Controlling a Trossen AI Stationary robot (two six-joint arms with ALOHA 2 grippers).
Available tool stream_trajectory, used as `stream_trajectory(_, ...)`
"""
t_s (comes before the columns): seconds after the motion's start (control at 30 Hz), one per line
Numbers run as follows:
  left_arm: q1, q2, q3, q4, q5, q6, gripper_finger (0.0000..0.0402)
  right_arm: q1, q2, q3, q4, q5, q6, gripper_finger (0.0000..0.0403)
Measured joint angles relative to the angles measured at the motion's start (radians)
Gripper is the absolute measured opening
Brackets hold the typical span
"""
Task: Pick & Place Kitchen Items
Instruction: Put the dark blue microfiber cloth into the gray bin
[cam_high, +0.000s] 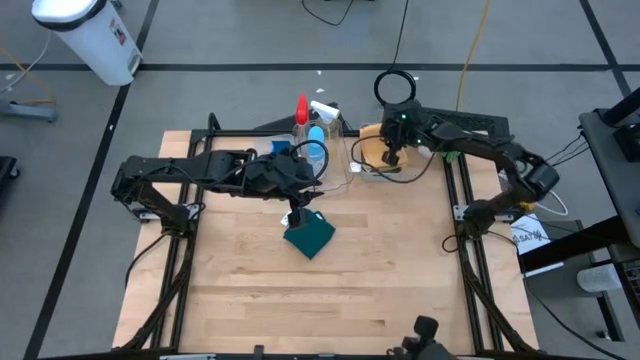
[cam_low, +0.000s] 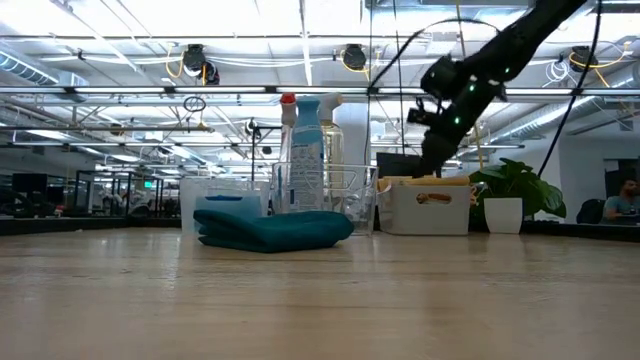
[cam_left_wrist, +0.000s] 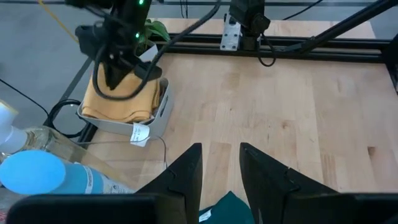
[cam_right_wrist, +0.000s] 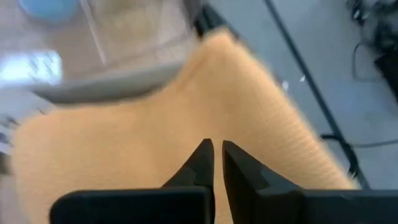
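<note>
A folded dark-green cloth (cam_high: 312, 236) (cam_low: 272, 229) lies flat on the wooden table, near its middle. My left gripper (cam_high: 295, 215) (cam_left_wrist: 221, 168) hangs open above the cloth's far-left edge, with nothing between its fingers. A folded orange cloth (cam_high: 372, 150) (cam_left_wrist: 124, 99) lies in a white bin (cam_left_wrist: 158, 118) at the table's far edge. My right gripper (cam_high: 392, 158) (cam_left_wrist: 114, 84) (cam_right_wrist: 216, 155) is shut, and its tips are at that cloth's top. Spray bottles with a red top (cam_high: 302, 108), a white top (cam_high: 323, 108) and a blue top (cam_high: 316, 135) stand in a clear bin (cam_low: 345, 195). My right gripper comes at the orange cloth's top (cam_right_wrist: 186, 124) slanting down from the table's right side, its fingers shut. The picture is blurred there, and I cannot tell whether the tips touch the cloth.
The clear bin with the bottles stands just left of the white bin, close behind my left gripper. A potted green plant (cam_low: 515, 185) stands just right of the white bin. Black frame rails (cam_high: 470, 240) run along the table's left, right and far edges. Bare wood lies toward the near edge.
</note>
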Motion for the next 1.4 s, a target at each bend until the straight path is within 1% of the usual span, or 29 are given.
stream_trajectory(0.13, -0.002, 0.0, -0.004, 0.003, 0.001, -0.011, 0.0113, 0.041, -0.095, 0.0, -0.008, 0.0, 0.025, 0.0019)
stream_trajectory(0.27, -0.014, 0.005, -0.062, 0.003, 0.008, -0.027, 0.0113, 0.117, -0.207, 0.0, -0.02, 0.0, 0.064, 0.0022)
stream_trajectory(0.33, -0.027, 0.007, -0.11, 0.005, 0.01, -0.041, 0.0113, 0.169, -0.26, 0.0, -0.022, 0.0, 0.1, 0.0021)
stream_trajectory(0.47, -0.048, 0.005, -0.245, 0.086, 0.012, -0.085, 0.0113, 0.283, -0.354, 0.0, -0.036, -0.003, 0.151, 0.0016)
stream_trajectory(0.6, -0.058, 0.006, -0.391, 0.171, 0.009, -0.107, 0.0113, 0.399, -0.418, 0.0, -0.059, -0.004, 0.174, 0.0012)
stream_trajectory(0.73, -0.058, 0.006, -0.548, 0.296, 0.008, -0.161, 0.0113, 0.499, -0.443, 0.0, -0.074, -0.004, 0.208, 0.0009)
stream_trajectory(0.87, -0.058, 0.006, -0.686, 0.41, 0.008, -0.163, 0.0113, 0.577, -0.443, -0.001, -0.086, -0.004, 0.229, 0.0005)
stream_trajectory(0.97, -0.058, 0.006, -0.766, 0.493, 0.0, -0.162, 0.0113, 0.615, -0.443, -0.033, -0.044, -0.004, 0.217, 0.0004)
stream_trajectory(1.1, -0.057, 0.006, -0.83, 0.586, 0.001, -0.088, 0.0113, 0.635, -0.442, -0.087, 0.007, -0.004, 0.2, 0.0003)
stream_trajectory(1.13, -0.057, 0.007, -0.843, 0.606, 0.016, -0.066, 0.0113, 0.636, -0.443, -0.102, 0.025, -0.003, 0.199, 0.0002)
stream_trajectory(1.2, -0.056, 0.022, -0.868, 0.637, 0.09, -0.018, 0.0113, 0.636, -0.443, -0.133, 0.064, -0.003, 0.198, 0.0001)
stream_trajectory(1.27, -0.056, 0.05, -0.888, 0.625, 0.158, 0.022, 0.0113, 0.636, -0.442, -0.16, 0.104, -0.003, 0.198, 0.0001)
stream_trajectory(1.33, -0.057, 0.092, -0.893, 0.61, 0.179, 0.035, 0.0113, 0.636, -0.442, -0.178, 0.138, -0.001, 0.198, 0.0001)
stream_trajectory(1.4, -0.056, 0.126, -0.893, 0.594, 0.176, 0.029, 0.0113, 0.636, -0.443, -0.184, 0.14, -0.001, 0.198, 0.0003)
